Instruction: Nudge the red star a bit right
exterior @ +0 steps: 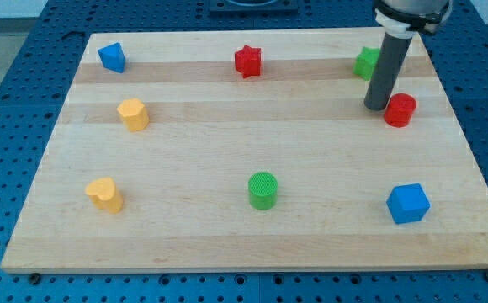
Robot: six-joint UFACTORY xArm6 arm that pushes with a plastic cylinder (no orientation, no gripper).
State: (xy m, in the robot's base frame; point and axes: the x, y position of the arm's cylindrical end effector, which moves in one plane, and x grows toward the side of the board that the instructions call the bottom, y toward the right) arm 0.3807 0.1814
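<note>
Wooden and pale, the counter point(227, 160) carries eight small blocks, and the red star point(247, 61) near its top edge serves as the landmark.

Hard to read: the green block point(365, 63), well to the right of the red star, is partly hidden behind the dark rod, so its shape cannot be told. The arm itself is cut off by the view's top edge; only a pale collar and the rod show.

Counted, left to right: two blue, two yellow, two green, two red. The blue block point(111, 57) sits far left of the red star at about its height. A yellow block point(133, 114) lies left of and below the star, and a yellow heart-like block point(104, 194) lies further down and left. The green cylinder point(262, 190) stands well below the star, slightly right. The red cylinder point(400, 110) lies far right and lower, and the blue cube point(408, 203) lies far right and lowest.

My tip point(377, 108) stands on the counter with the rod nearly upright, just left of the red cylinder, well right of the red star. This end effector is a plain rod, with nothing to spread or pinch.
</note>
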